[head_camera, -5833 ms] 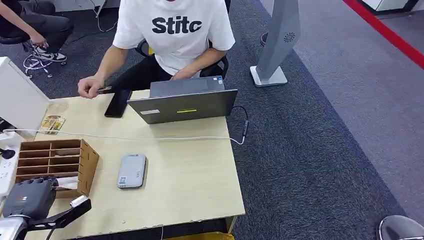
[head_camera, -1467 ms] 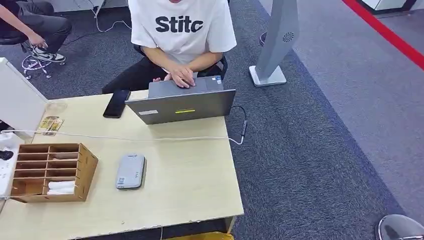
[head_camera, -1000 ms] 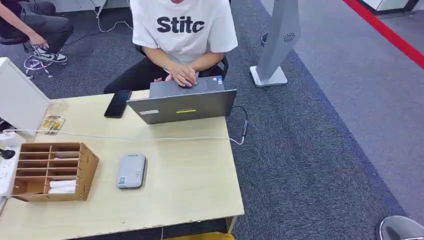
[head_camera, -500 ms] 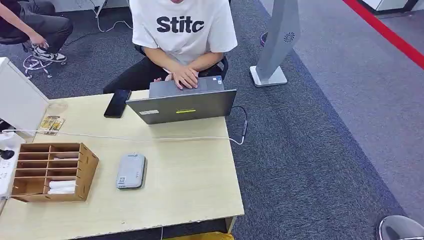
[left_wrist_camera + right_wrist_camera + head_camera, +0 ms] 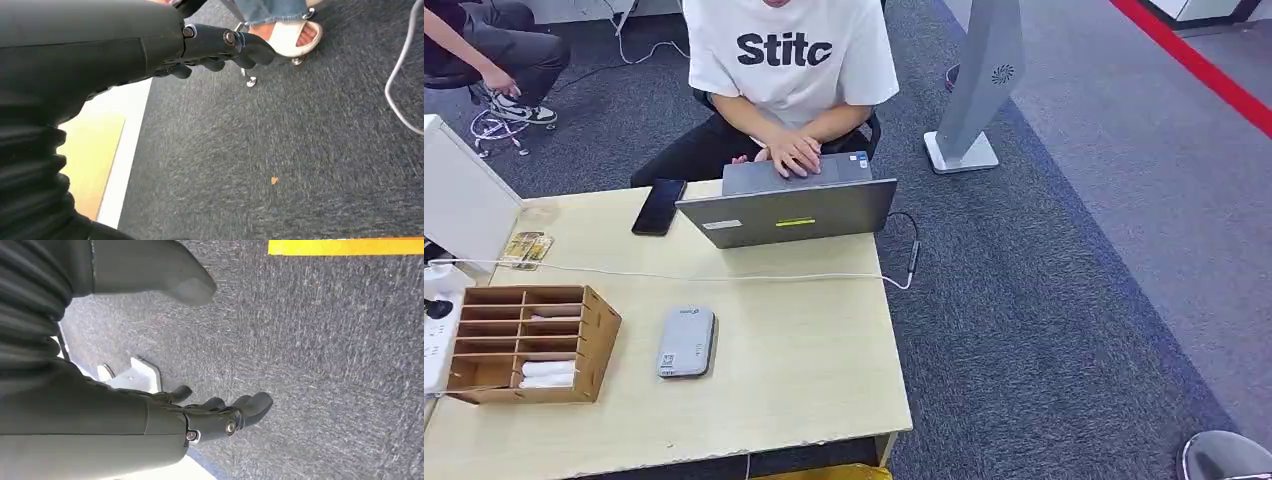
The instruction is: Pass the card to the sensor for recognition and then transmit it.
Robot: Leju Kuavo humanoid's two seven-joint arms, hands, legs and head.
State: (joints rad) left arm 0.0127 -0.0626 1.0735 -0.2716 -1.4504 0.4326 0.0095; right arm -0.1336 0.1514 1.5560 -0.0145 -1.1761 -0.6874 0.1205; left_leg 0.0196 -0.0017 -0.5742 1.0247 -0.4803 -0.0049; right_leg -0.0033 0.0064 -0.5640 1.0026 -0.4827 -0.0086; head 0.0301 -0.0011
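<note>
The grey card sensor (image 5: 687, 341) lies flat near the middle of the wooden table (image 5: 804, 370). To its left stands a wooden slotted organiser (image 5: 534, 342) with white cards (image 5: 548, 375) in its lowest slot. My left hand (image 5: 165, 45) hangs over dark carpet with its fingers (image 5: 240, 46) loosely bent and nothing in it. My right hand (image 5: 165, 425) also hangs over carpet, thumb (image 5: 170, 277) spread away from the fingers (image 5: 240, 412), and it holds nothing.
A person in a white shirt (image 5: 789, 50) sits behind the table with both hands on an open laptop (image 5: 786, 208). A black phone (image 5: 659, 206), a white cable (image 5: 674, 275), printed cards (image 5: 527, 248) and a white box (image 5: 464, 200) sit along the far and left sides.
Since 5.8 s ago my left hand has left the organiser and dropped below the table. The person's hand, then holding something beside the phone, has gone back to the laptop.
</note>
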